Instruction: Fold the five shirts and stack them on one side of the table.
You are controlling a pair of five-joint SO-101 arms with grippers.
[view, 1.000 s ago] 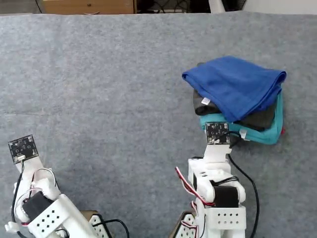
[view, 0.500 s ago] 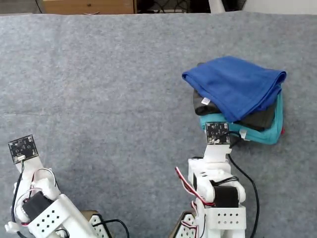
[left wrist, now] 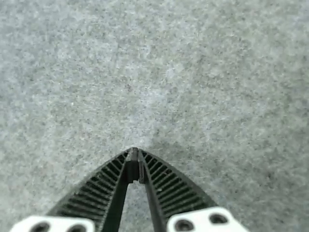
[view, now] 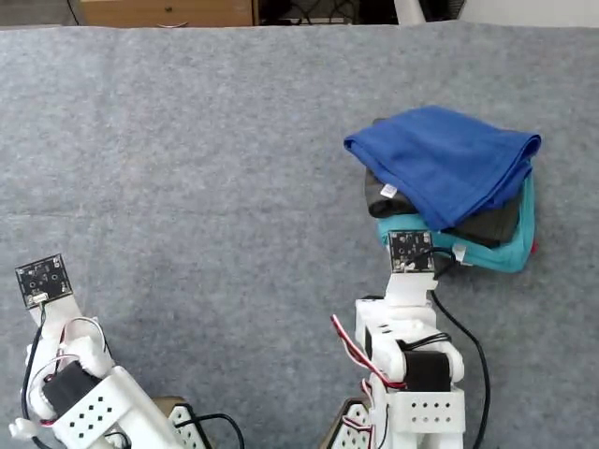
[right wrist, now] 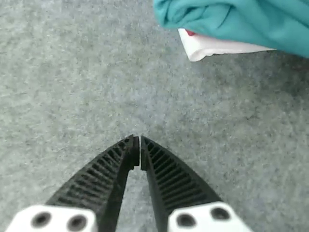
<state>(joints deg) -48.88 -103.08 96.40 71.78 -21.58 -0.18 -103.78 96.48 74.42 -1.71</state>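
Stack (view: 468,201) of folded shirts on right side of tabletop (view: 187,159); both arms at near edge.
Blue shirt (view: 445,159) on top, dark shirt (view: 491,224) under it, teal shirt (right wrist: 231,19) w/ white edge (right wrist: 212,47) lower down. Right hand (right wrist: 140,147) pressed together over bare felt, near teal shirt, not touching. Left hand (left wrist: 133,159) pressed together too, well apart from stack.

Surface (view: 187,159): grey felt-like cloth, matt, fuzzy, rough nap. Blue shirt (view: 449,164): soft cloth, matt, terry-like texture. Dark shirt (view: 491,224): matt cloth, smoother. Teal shirt (right wrist: 231,19): smooth knit cloth, matt, soft creases. White cloth (right wrist: 212,47) under it: plain, matt. Left gripper (left wrist: 133,153) and right gripper (right wrist: 140,142): fingers black plastic, ribbed, matt. Arm shells (view: 412,369): white plastic, smooth, slight sheen. Cabinet (view: 168,11): light wood, smooth.
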